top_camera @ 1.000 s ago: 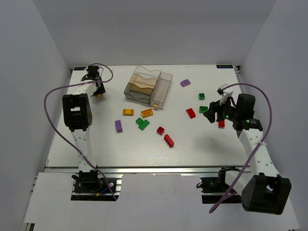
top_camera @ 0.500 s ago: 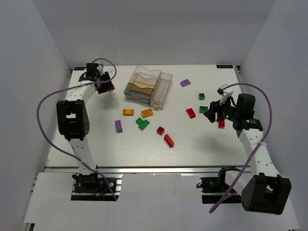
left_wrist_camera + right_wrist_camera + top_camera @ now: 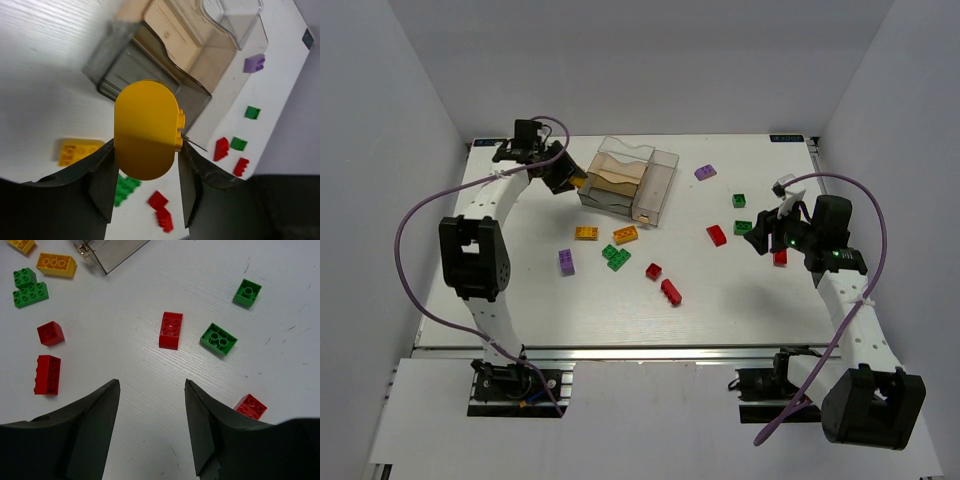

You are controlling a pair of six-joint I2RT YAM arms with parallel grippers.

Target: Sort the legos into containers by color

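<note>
Two arms, one box, and loose legos on a white worktop (image 3: 520, 300).

1. Container (image 3: 662, 190): clear, brownish, divided. It stands near the middle of the far edge, a little left of centre. What lies inside cannot be told.

2. Left gripper (image 3: 567, 178): at the container's left wall, fingers (image 3: 102, 185) clamped on a yellow brick (image 3: 145, 125). The brick is off the worktop, with a rounded face toward the wrist camera and studs on its right side. It sits just at the container's corner; contact with the wall cannot be told.

3. Right gripper (image 3: 757, 240): over the right part of the worktop, jaws spread and nothing between them.

4. Loose legos, left half:
- orange brick (image 3: 586, 232) and second orange brick (image 3: 626, 235), just near of the container
- purple brick (image 3: 566, 262), nearer the front edge
- green cluster (image 3: 616, 256), two pieces lying together in the right wrist view

5. Loose legos, centre and right half:
- small red brick (image 3: 653, 270) and long red brick (image 3: 671, 291), mid-worktop
- red brick (image 3: 717, 235), with green brick (image 3: 743, 227) just right of it
- square green brick (image 3: 739, 200), farther back
- far purple brick (image 3: 705, 172), right of the container
- red brick by the right gripper (image 3: 780, 257)
</note>
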